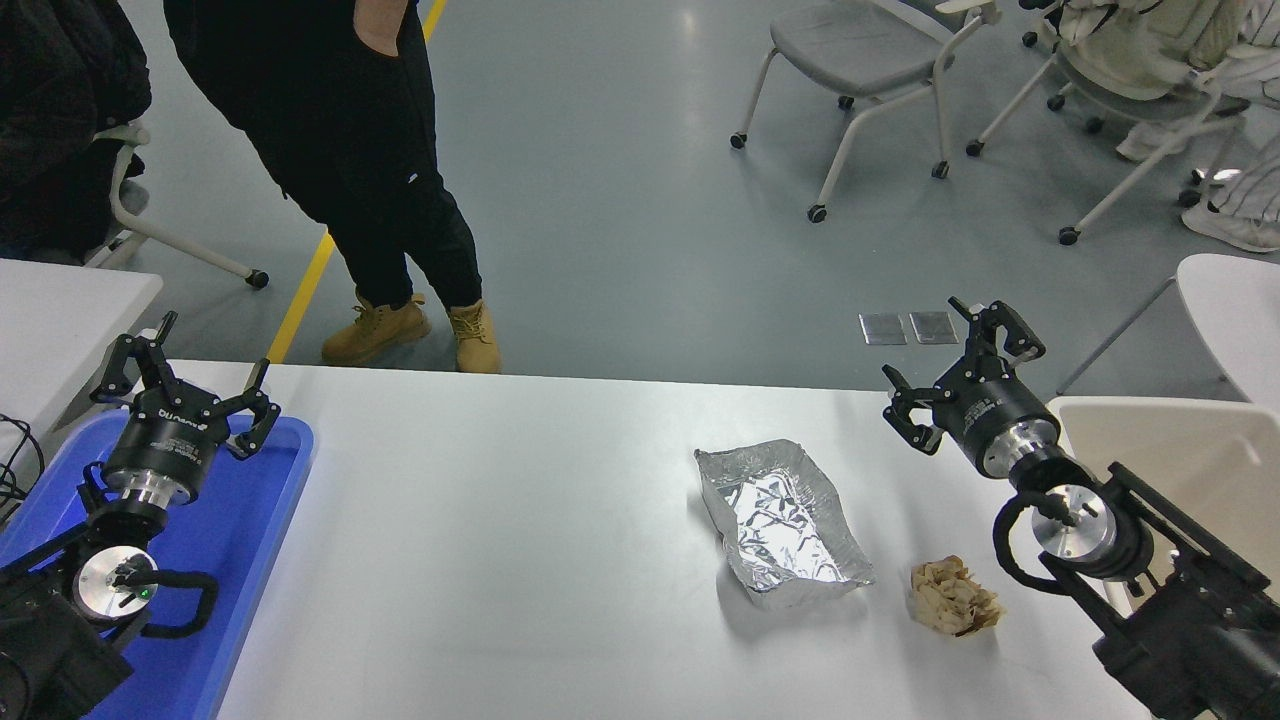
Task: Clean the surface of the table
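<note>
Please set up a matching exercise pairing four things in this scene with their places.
Things:
1. foil tray
2. paper wad
3. left gripper
4. right gripper

Places:
A. above the blue tray, at the table's left end
B. near the table's far right edge, open and empty
C. on the table, right of centre
D. on the table, just right of the foil tray

Pairs: 1-C, 2-D, 3-A, 4-B
</note>
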Available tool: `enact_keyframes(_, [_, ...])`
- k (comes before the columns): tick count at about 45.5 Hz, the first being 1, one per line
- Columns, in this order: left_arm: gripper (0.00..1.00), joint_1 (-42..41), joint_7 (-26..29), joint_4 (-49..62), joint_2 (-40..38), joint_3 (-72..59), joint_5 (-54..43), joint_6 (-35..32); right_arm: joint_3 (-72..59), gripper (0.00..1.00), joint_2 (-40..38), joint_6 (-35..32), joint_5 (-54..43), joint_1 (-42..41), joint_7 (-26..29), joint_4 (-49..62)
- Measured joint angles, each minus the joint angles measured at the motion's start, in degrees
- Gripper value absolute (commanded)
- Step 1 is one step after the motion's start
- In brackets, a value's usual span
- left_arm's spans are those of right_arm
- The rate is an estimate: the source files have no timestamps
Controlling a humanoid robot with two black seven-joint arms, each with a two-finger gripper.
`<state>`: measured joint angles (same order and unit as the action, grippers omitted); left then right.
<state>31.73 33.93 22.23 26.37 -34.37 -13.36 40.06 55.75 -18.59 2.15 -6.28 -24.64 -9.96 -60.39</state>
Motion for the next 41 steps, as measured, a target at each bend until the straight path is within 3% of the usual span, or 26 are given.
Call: enact_keyframes(41, [1.00,0.0,0.0,0.0,0.0,0.0,0.0,0.0,-3.1,1.00,-2.8,-1.3,-1.8,1.0,-0.9,0.4])
